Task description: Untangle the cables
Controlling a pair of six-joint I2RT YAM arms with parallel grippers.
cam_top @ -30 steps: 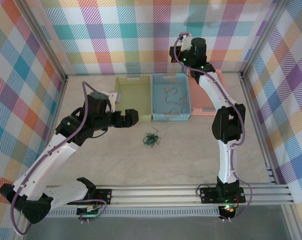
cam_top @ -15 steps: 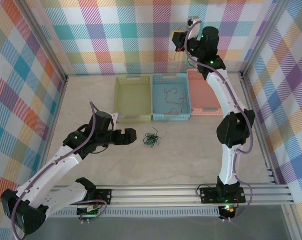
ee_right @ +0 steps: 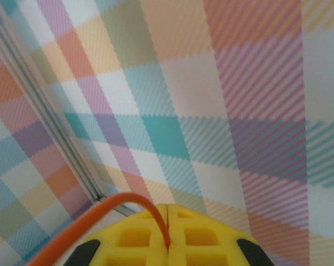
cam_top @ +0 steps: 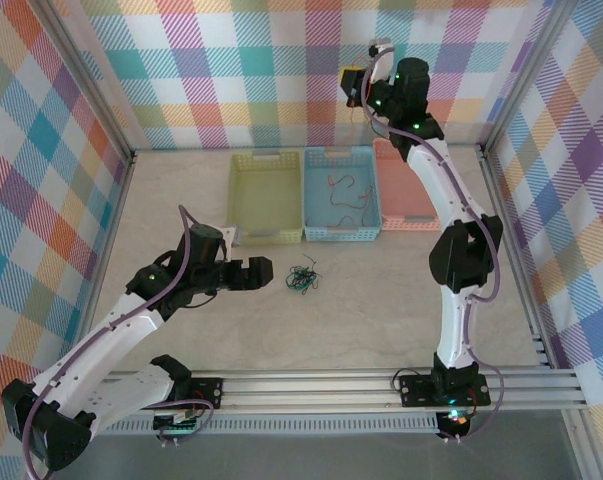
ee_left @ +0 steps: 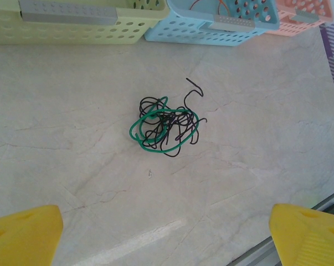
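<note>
A small tangle of green and black cables point(cam_top: 302, 279) lies on the pale tabletop, in front of the baskets. My left gripper point(cam_top: 267, 271) is open just left of it, well above the table. In the left wrist view the tangle point(ee_left: 167, 124) sits ahead of the gripper point(ee_left: 167, 238), whose yellow fingertips point(ee_left: 24, 235) stand far apart with nothing between them. My right gripper point(cam_top: 353, 85) is raised high against the back wall. There its yellow fingers point(ee_right: 168, 209) are shut on a thin orange cable point(ee_right: 94, 216) that arcs off to the left. More loose strands point(cam_top: 343, 190) lie in the blue basket.
Three baskets stand in a row at the back: yellow-green point(cam_top: 266, 236), blue point(cam_top: 311, 195) and salmon point(cam_top: 411, 218). Their front walls point(ee_left: 89, 25) run along the top of the left wrist view. Metal rails point(cam_top: 321, 385) run along the near edge, and plaid walls enclose the table.
My left arm has swung back from the yellow-green basket and come down beside the tangle. My right arm has lifted higher toward the back wall with the orange cable.
</note>
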